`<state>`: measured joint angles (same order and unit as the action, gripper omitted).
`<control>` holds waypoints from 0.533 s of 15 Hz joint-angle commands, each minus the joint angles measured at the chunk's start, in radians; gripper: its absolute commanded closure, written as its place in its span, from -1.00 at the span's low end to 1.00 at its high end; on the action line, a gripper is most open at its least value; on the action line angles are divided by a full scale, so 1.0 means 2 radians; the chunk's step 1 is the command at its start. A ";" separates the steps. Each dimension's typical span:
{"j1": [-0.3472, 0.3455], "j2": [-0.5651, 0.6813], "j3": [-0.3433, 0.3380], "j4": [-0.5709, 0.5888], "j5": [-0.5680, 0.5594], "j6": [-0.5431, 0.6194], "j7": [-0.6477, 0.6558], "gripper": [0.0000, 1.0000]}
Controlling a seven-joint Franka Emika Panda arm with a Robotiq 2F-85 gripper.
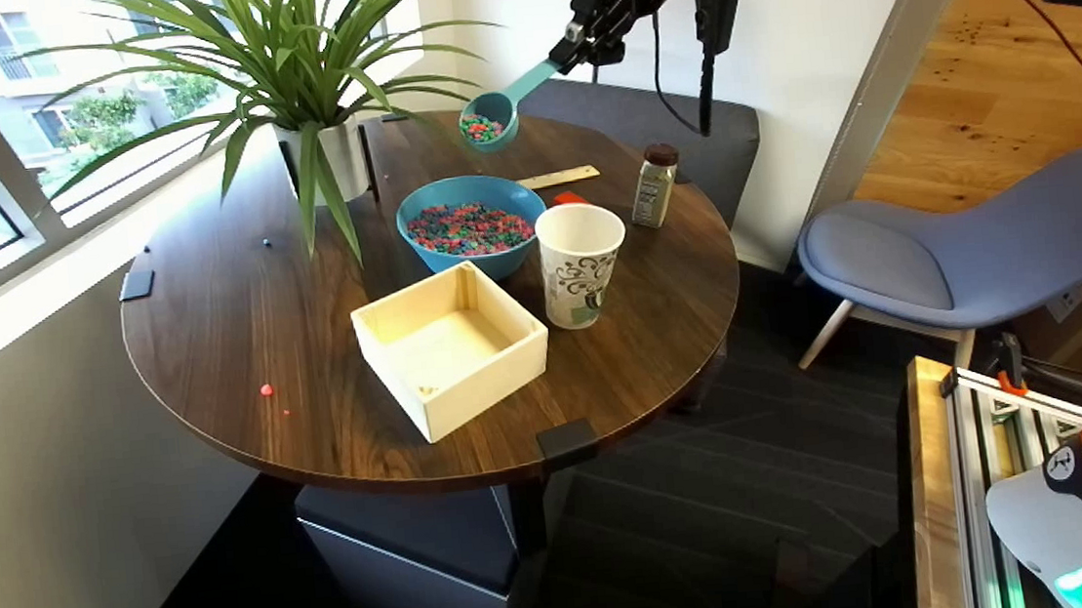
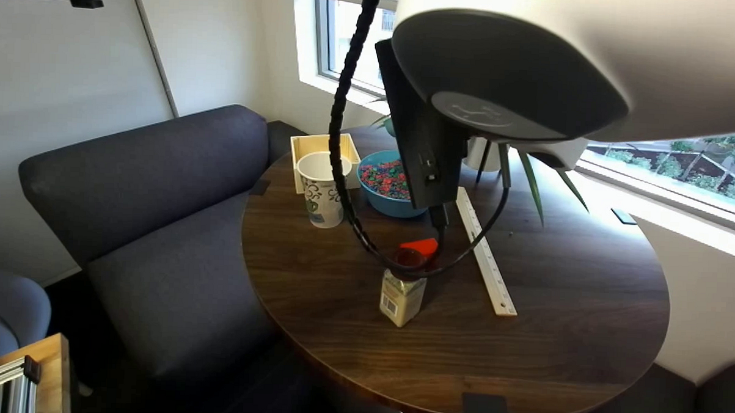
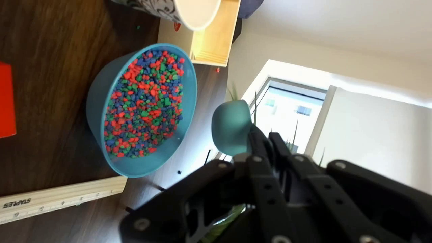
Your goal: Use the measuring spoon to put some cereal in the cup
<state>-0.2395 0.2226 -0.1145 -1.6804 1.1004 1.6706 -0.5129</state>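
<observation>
My gripper (image 1: 566, 52) is shut on the handle of the teal measuring spoon (image 1: 510, 124). The spoon is above the table, behind the blue bowl in that exterior view, with red and green cereal pieces in it. In the wrist view the gripper (image 3: 265, 141) hides the handle, and the spoon's underside (image 3: 231, 127) shows. The cereal (image 1: 471, 229) fills much of the blue bowl (image 1: 497, 267); it also shows in the wrist view (image 3: 145, 104). The white patterned cup (image 1: 567, 287) stands upright beside the bowl; it also shows in the exterior view (image 2: 323, 202) where the arm hides the gripper.
A cream square box (image 1: 490, 387) stands in front of the bowl, beside the cup. A ruler (image 2: 488, 259), a red object (image 2: 424, 246) and a brown-lidded jar (image 2: 403, 300) are on the table. A potted plant (image 1: 305, 70) spreads its leaves near the spoon.
</observation>
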 commanded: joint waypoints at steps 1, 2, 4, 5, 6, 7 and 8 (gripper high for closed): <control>-0.004 -0.021 -0.010 -0.011 -0.011 -0.056 -0.018 0.95; -0.005 -0.022 -0.013 -0.010 -0.016 -0.074 -0.023 0.95; -0.005 -0.024 -0.017 -0.009 -0.024 -0.098 -0.031 0.95; -0.005 -0.022 -0.019 -0.006 -0.032 -0.113 -0.036 0.95; -0.004 -0.022 -0.020 -0.006 -0.038 -0.122 -0.040 0.95; -0.004 -0.020 -0.021 -0.003 -0.043 -0.134 -0.043 0.95; -0.004 -0.019 -0.021 -0.002 -0.050 -0.143 -0.046 0.95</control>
<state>-0.2484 0.1910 -0.1497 -1.6802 1.0403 1.4431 -0.5782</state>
